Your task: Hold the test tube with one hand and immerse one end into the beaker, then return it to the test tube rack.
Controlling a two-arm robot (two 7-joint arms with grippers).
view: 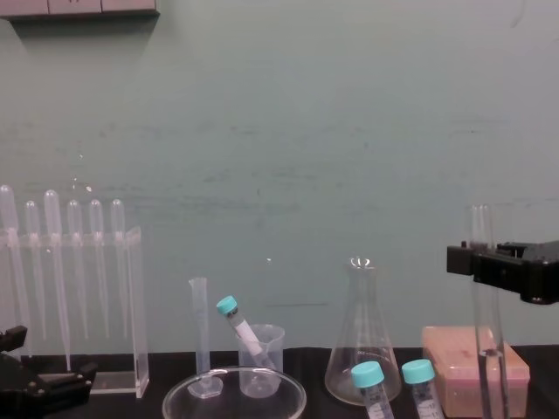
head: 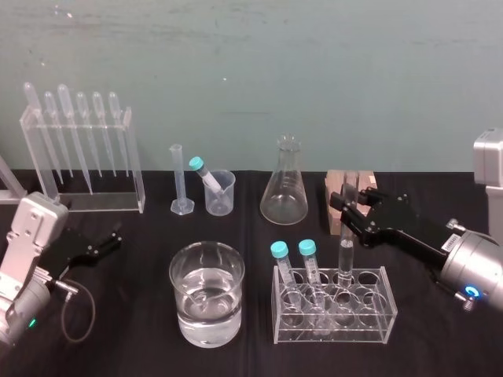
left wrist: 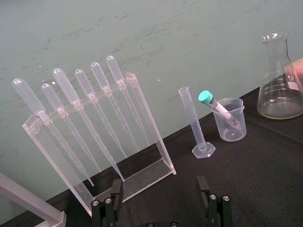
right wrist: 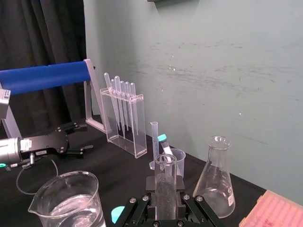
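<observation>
Black cloth covers the table, which backs onto a pale green wall. At the far left a clear stand holds six pipettes hanging bulb-up in one row. In front of it, near the table's left edge, the left gripper hovers low with its fingers spread wide and nothing between them. Bare cloth lies between it and the beaker.

Along the back stand one thin measuring cylinder and, just beside it, one small plastic cup with a teal-capped tube leaning inside. One cone-shaped flask follows with nothing in it that I can see.

Nearer the front, the beaker is about half full of clear water. It sits close to the left end of a clear rack with a narrow gap between them. That rack holds two more teal-capped tubes, which makes three in all.

The right gripper reaches in from the right edge, its fingers closed around the one long test tube. The tube is upright over the clear rack's back row, its open mouth above the fingers. I cannot tell whether its round end sits in a hole. Behind the gripper, by the wall, is the pink rack.
</observation>
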